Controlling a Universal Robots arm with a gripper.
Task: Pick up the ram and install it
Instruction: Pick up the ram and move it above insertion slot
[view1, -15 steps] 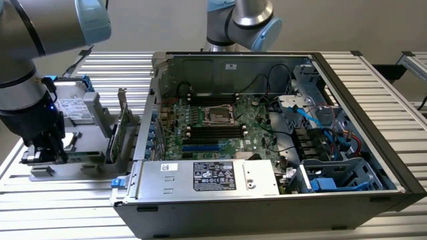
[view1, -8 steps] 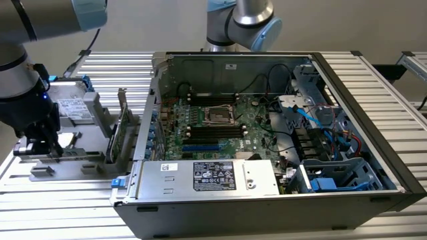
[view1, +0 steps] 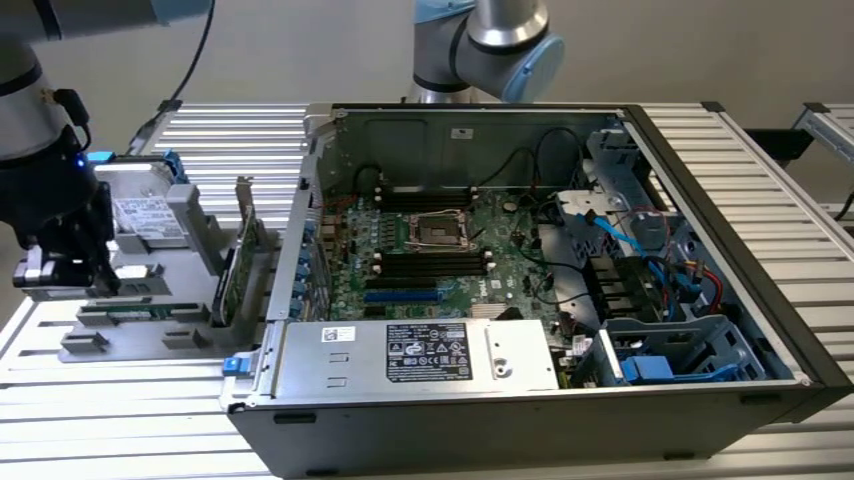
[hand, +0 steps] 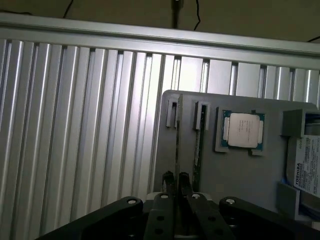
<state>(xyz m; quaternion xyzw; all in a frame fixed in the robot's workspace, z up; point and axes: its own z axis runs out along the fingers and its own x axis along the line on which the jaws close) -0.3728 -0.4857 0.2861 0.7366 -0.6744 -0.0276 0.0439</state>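
Hovering over the grey parts tray (view1: 134, 345) at the exterior view's left, the gripper (view1: 80, 285) points down at the tray's near left part, with the arm rising dark above it. In the wrist view the gripper (hand: 176, 181) shows two slim black fingertips (hand: 169, 179) only slightly apart, with a narrow gap and the thin ram clamped between them.

Another ram (view1: 134, 312) rests in the tray near its near edge, a thin green strip just to the right of the gripper in the exterior view. In the wrist view this other ram (hand: 198, 150) stands on edge in a narrow slot of the tray (hand: 235, 175), just beside the fingertips and not touched by them.

Farther along the tray a processor (hand: 243, 130) sits in its own square recess, and a hard drive (hand: 307, 167) with a white label lies at the tray's far part. A green expansion card (view1: 243, 250) stands upright at the tray's right edge. Right of it, the open computer case (view1: 747, 250) lies on the ribbed aluminium table (view1: 801, 420), its motherboard (view1: 441, 250) exposed.
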